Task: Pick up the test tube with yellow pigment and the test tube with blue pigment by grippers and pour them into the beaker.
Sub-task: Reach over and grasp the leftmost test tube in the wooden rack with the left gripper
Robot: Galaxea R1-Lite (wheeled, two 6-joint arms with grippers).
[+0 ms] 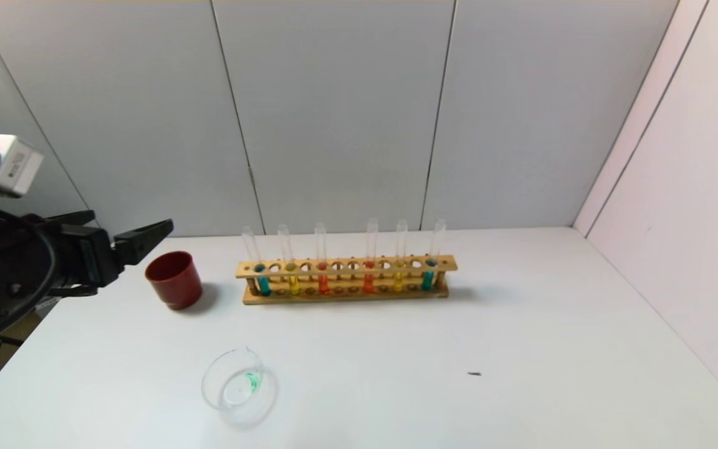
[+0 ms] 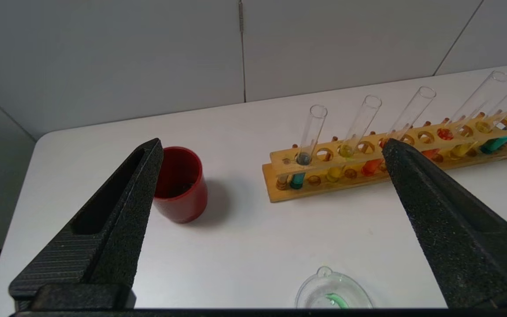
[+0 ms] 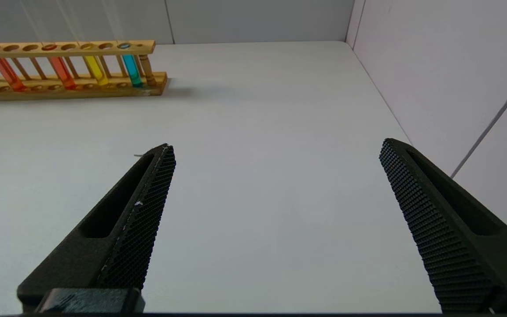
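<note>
A wooden rack [image 1: 451,264] holds several tubes upright. The lemon-yellow tube [image 1: 293,284] is second from the rack's left end; it also shows in the left wrist view [image 2: 335,173]. The bright cyan-blue tube [image 1: 427,279] stands at the right end and shows in the right wrist view [image 3: 131,69]. The clear beaker [image 1: 228,402] sits in front of the rack with a green smear inside. My left gripper [image 1: 133,219] is open and empty, in the air left of the red cup. My right gripper [image 3: 276,145] is open and empty over bare table, out of the head view.
A dark red cup [image 1: 174,279] stands left of the rack. The rack also holds a teal tube [image 1: 263,285], two orange tubes and a golden-yellow tube [image 1: 398,282]. A small dark speck [image 1: 474,374] lies on the white table. Walls close the back and right side.
</note>
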